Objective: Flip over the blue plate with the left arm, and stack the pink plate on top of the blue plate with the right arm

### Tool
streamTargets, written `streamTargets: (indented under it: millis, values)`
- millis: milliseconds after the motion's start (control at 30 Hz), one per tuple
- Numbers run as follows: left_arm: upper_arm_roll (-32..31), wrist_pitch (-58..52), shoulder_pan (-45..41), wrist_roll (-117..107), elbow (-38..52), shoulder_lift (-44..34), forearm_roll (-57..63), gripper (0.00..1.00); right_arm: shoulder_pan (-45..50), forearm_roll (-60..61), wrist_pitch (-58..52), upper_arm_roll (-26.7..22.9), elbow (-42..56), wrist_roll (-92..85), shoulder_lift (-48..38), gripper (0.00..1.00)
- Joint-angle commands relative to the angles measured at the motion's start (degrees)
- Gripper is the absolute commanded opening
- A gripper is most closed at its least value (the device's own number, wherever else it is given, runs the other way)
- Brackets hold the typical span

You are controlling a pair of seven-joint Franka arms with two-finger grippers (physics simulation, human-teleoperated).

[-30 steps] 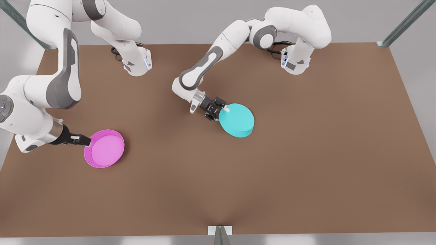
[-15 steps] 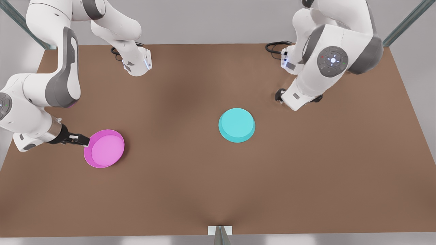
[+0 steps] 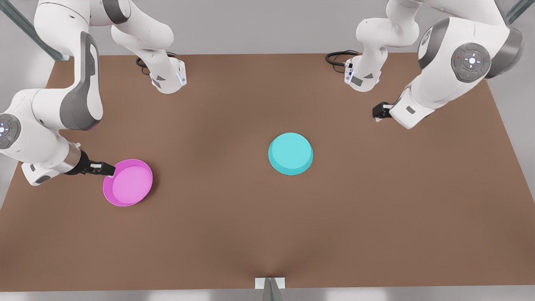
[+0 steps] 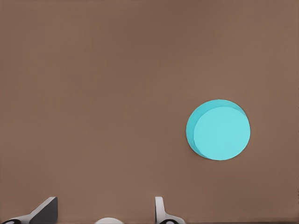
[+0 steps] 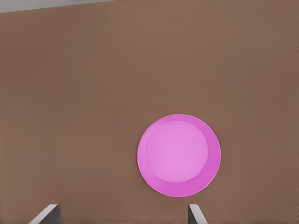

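Lying well apart from left end effector, blue plate, upside down

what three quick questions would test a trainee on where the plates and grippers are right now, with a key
1. True or false: the pink plate is stacked on the blue plate.
2. Which gripper is beside a plate's rim? A: left gripper. B: right gripper.
3. Fill in: the blue plate lies on the table with its flat base facing ____.
Key: 1 false; 2 B; 3 up.
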Motion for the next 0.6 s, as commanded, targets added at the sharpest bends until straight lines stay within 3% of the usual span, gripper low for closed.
streamTargets:
  millis: [0,233,367,567]
  values:
    - [0.0,-0.1,0.8,0.0,0.0,-0.1,0.2,1.00,0.0,0.0,0.0,0.0,0.0,0.0,0.0,1.00]
    - [-0.3,0.1,0.4,0.2,-0.1,0.2,0.4,1.00,-0.8,0.6,0.9,-0.1,-0.1,-0.3,0.5,1.00]
    - [-0.2,0.1,0.4,0.3,0.0,0.1,0.5,1.00,-7.0,9.3,8.2,-0.2,-1.0,-0.4,6.3,1.00]
    - [-0.1,-0.1,0.2,0.1,0.0,0.3,0.5,1.00,-14.8,14.2,9.8,0.0,-5.1,-12.2,11.6,1.00]
